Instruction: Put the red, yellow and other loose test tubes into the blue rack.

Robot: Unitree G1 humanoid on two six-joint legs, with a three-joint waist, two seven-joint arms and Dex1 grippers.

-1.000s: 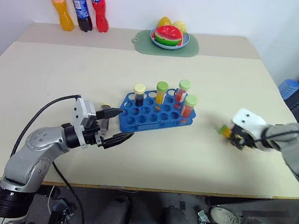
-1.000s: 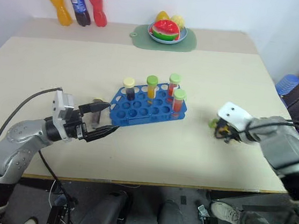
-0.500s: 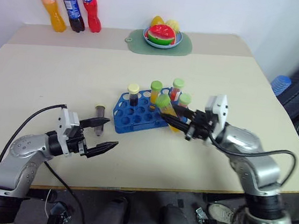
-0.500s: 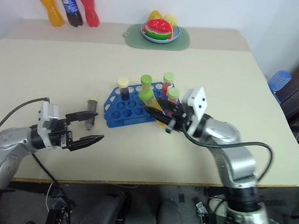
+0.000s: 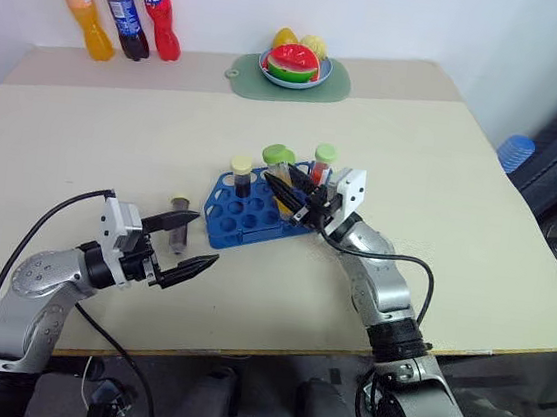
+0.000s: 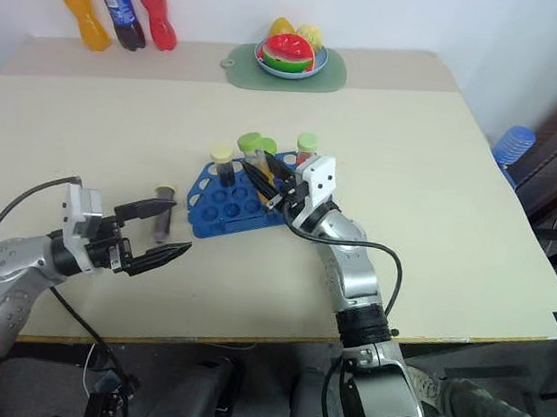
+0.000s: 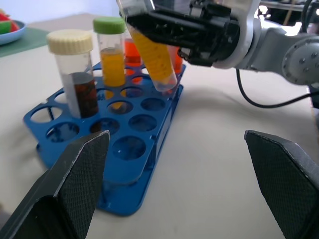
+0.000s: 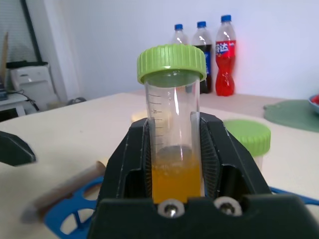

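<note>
Left eye view shows a pale table; at its far edge stand three drink bottles, orange, dark and red, and a bowl of toy fruit on a green mat; all are well apart from the blue rack; the rack is flat plastic full of round holes, with capped tubes standing in its back rows; a brown tube lies on the table just beside the rack; the right gripper is clamped tight on a clear tube with yellow liquid and a ridged green cap, tilted above the rack; the left gripper has its fingers spread wide, holding nothing, near the brown tube.
</note>
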